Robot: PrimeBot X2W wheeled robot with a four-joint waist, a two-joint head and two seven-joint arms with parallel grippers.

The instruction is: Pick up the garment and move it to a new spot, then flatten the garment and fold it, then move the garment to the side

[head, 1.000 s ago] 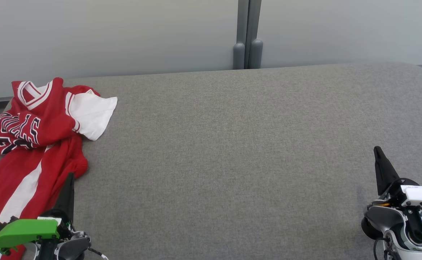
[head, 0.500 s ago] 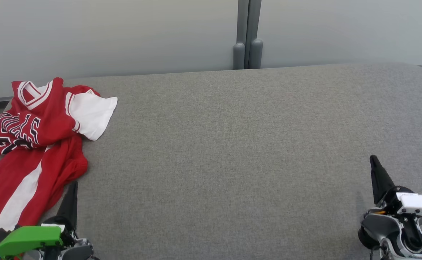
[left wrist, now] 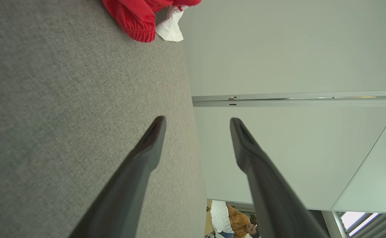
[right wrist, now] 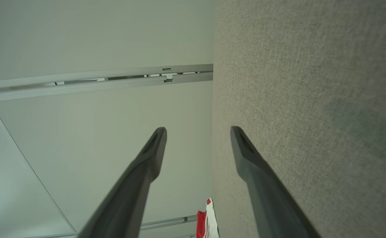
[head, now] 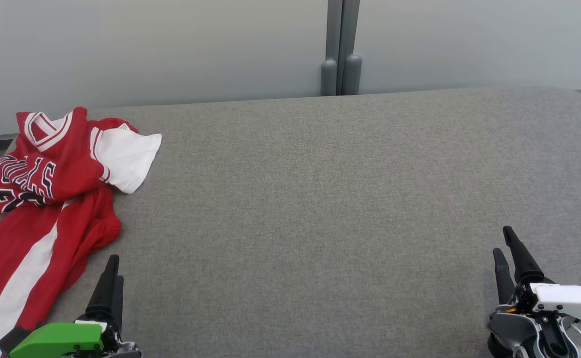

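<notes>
Red jersey (head: 76, 174) crumpled at the table's (head: 320, 199) far-left edge
Head view: left gripper (head: 116, 271) is hovering beside it. Left wrist view: jaws are gaping empty; pinching 1 hem layer seems best. Right wrist view: right gripper (right wrist: 197, 130) is standing open, empty.

The left pincer (head: 115, 268) sits at the lower left of the head view, its two long dark fingers (head: 105, 291) pointing up and leaning slightly right, one nearly hiding the other from this angle. Behind it a green wrist cover (head: 56, 339) shows at the bottom edge. In the left wrist view the fingers (left wrist: 136, 165) stand well apart with nothing between them. The right pincer (head: 502, 240) sits at the lower right, fingers leaning slightly left, tips separated, with a white wrist cover (head: 566, 297) behind it. In the right wrist view its fingers (right wrist: 140, 172) are likewise spread wide, gripping nothing
</notes>
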